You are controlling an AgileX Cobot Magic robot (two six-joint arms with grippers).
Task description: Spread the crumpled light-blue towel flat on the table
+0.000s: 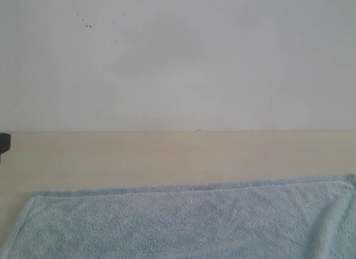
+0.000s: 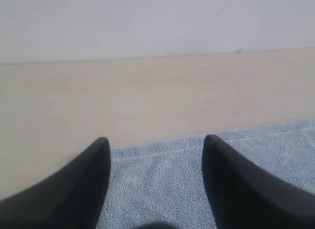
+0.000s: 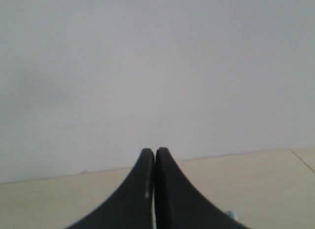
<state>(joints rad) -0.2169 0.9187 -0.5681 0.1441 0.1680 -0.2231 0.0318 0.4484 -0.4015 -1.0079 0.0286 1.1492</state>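
The pale light-blue fluffy terry-cloth towel [image 1: 189,223] lies mostly flat, with a raised fold near the R end, across the near part of the wide, pale beige wood-tone table [image 1: 167,156] in the ext. view. Its narrow hemmed far edge runs almost straight from L to R, rising slightly toward the R. Its far-left corner is rounded, w/ the left hem slanting down toward the frame's bottom corner. The towel's near side and right end are cut off by the frame. A bare strip of tabletop sits btwn the hem and the plain white wall [image 1: 194,58], which carries a few small dark specks [image 1: 88,25] high on the L. A small dark shape [image 1: 3,141] pokes in at the left edge, over the table; what it is can't be told.

L wrist view: left gripper [image 2: 155,143] is half open, its two black tapered fingers [image 2: 83,179] well apart, nothing btwn them. Towel pile and hem show under the gap, bare table beyond.

R wrist view: right gripper [image 3: 155,151] is closed, black fingers pressed tip to tip, facing wall and table. No cloth is pinched between them.
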